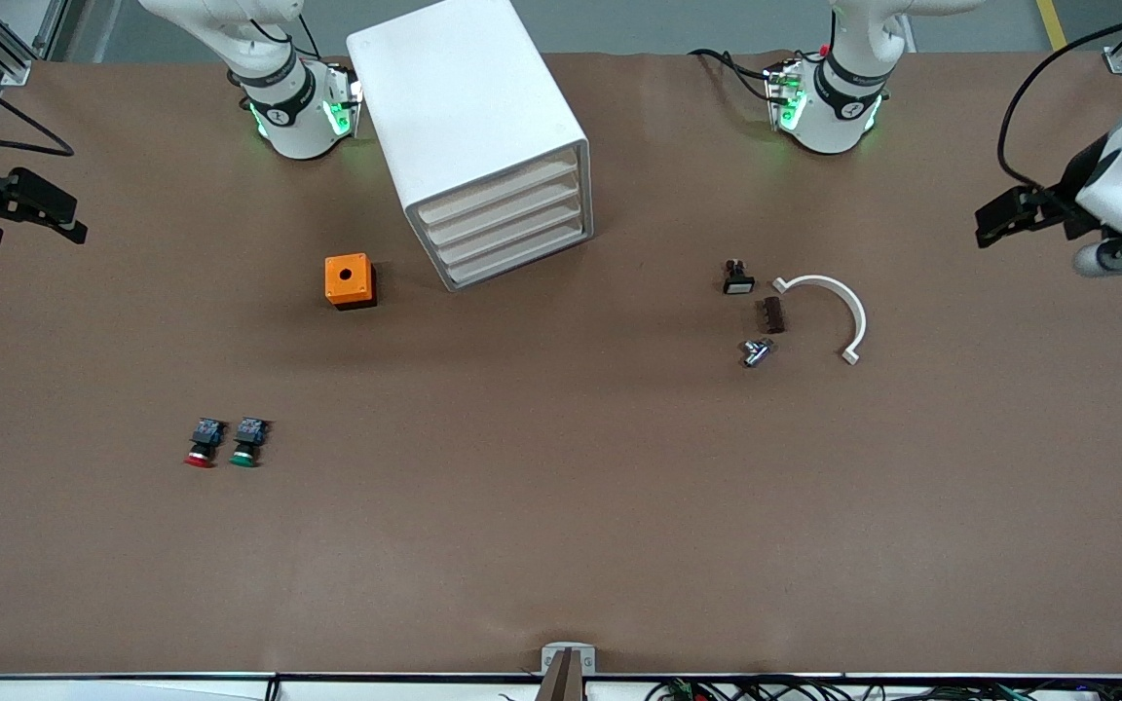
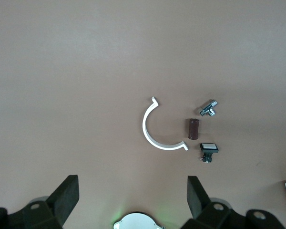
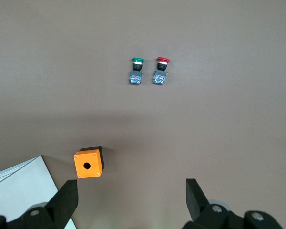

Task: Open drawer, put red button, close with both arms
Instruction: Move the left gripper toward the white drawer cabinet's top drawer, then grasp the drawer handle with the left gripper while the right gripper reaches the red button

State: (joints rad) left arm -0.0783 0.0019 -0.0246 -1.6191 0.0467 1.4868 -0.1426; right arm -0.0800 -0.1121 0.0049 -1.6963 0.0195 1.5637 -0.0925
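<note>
The red button (image 1: pixel 201 445) lies on its side on the matte brown tabletop (image 1: pixel 561 506), toward the right arm's end. Its long axis runs toward the front camera, with the round red cap nearest and the dark blocky body farther. A green-capped twin (image 1: pixel 246 443) lies just beside it, with open room all around. The boxy white cabinet (image 1: pixel 473 136) has all four drawers (image 1: pixel 507 230) shut. The left gripper (image 2: pixel 132 200) moves and the right gripper (image 3: pixel 131 202) waits, both aloft at the tabletop's ends, jaws spread.
</note>
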